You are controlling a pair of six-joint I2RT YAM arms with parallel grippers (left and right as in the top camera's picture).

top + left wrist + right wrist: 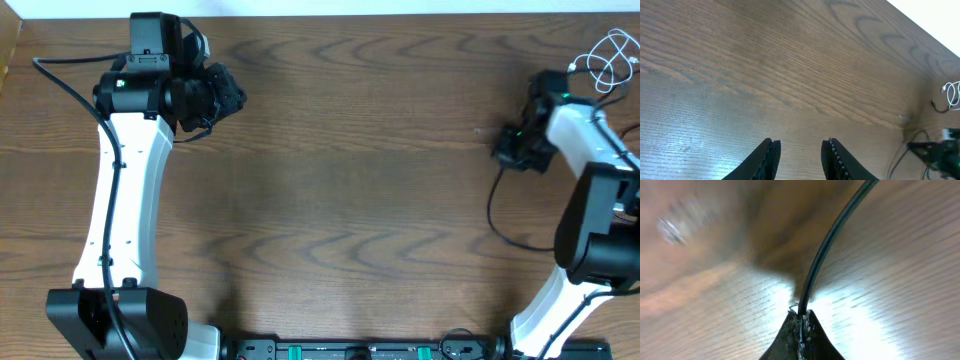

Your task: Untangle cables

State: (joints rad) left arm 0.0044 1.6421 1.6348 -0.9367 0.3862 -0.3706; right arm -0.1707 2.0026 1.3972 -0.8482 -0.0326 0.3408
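Pinching the thin black cable between closed tips, the right end effector sits at the right of the desk, apparently to draw it clear of the white cable coiled in the upper right corner. At upper left the left end effector hovers narrowly parted and empty, probably in reserve. Only the right wrist view proves the grip; overhead and the left wrist view show the black slack looping below
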